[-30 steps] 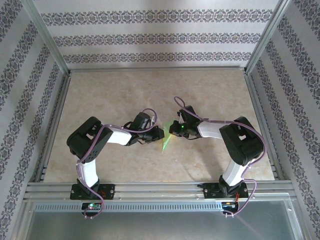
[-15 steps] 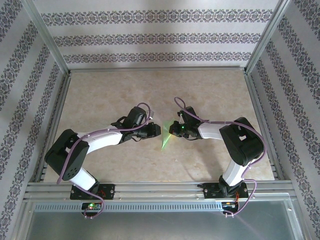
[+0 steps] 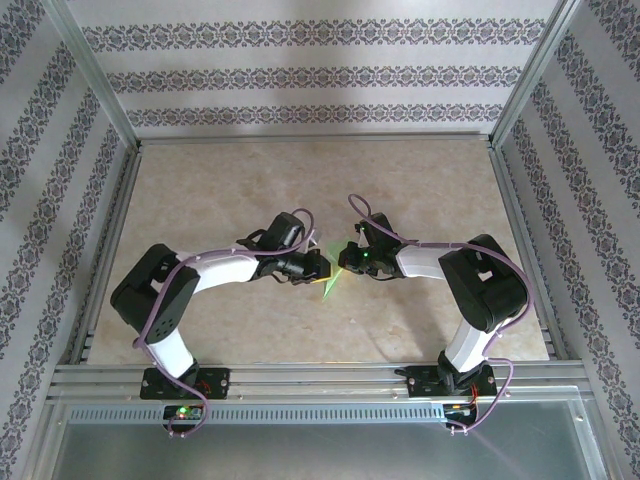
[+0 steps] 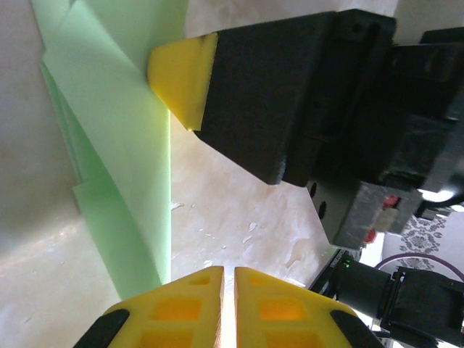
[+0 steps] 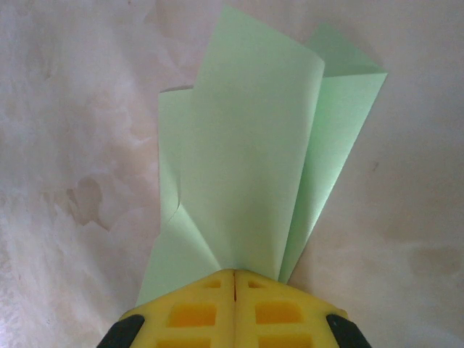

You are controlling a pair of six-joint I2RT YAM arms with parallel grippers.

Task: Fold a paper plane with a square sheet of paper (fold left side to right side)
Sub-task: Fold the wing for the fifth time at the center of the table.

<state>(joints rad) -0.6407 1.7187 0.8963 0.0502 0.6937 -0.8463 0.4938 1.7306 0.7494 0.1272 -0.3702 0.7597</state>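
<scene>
As right claw (image 5: 234,275), clenched, seemingly pins its tip, folded sheet (image 5: 246,159) fans away — left claw (image 4: 227,274) slightly open.

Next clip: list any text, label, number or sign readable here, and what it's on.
No readable text anywhere.
Green paper: blank.
Wallpaper: ornament bands, no lettering.
Red marks on the black housing, left wrist view: too blurred to read.
</scene>
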